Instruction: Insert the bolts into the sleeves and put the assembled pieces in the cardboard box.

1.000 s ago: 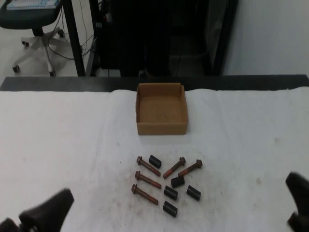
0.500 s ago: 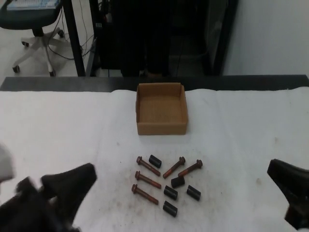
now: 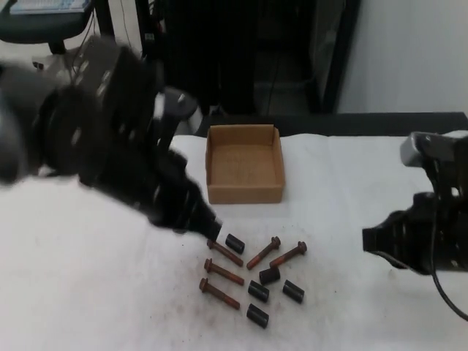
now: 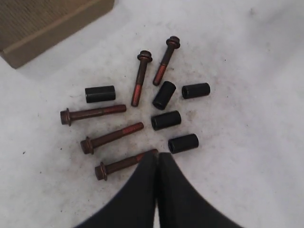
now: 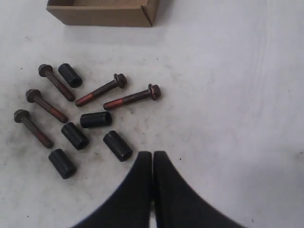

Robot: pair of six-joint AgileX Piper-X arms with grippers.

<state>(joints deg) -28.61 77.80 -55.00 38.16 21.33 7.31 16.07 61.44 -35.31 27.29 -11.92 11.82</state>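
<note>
Progress: nothing done yet, by my read. The cardboard box (image 3: 244, 194) sits at the far side of the counter (image 3: 380, 175), open top, no pieces inside. All parts lie loose btwn the box and the arms: five bolts (image 4: 111, 137) and five sleeves (image 4: 166, 120), none mated. So all five insertions + all five drops into the box are left.

On the left, the left arm (image 3: 110, 139) hangs over the counter w/ its tip nr the three left-hand bolts. The left jaws are pressed together w/ nothing btwn them, and the nearest bolt (image 4: 126, 164) is just beside the tips. The right arm (image 3: 428, 234) is off to the right, apart from the pile. The right jaws are likewise closed on nothing, w/ the nearest sleeve (image 5: 118, 145) close by.

Materials:
- **Bolts:** rusty-brown metal w/ a redder band on the shank, flanged hex heads, long thin shanks.
- **Sleeves:** short black hollow cylinders, matte; metal or plastic, can't tell.
- **Box:** plain brown card, low walls.
- **Counter:** covered w/ white cloth (image 5: 237, 71), slightly fuzzy, w/ dark grime specks around the parts.
</note>
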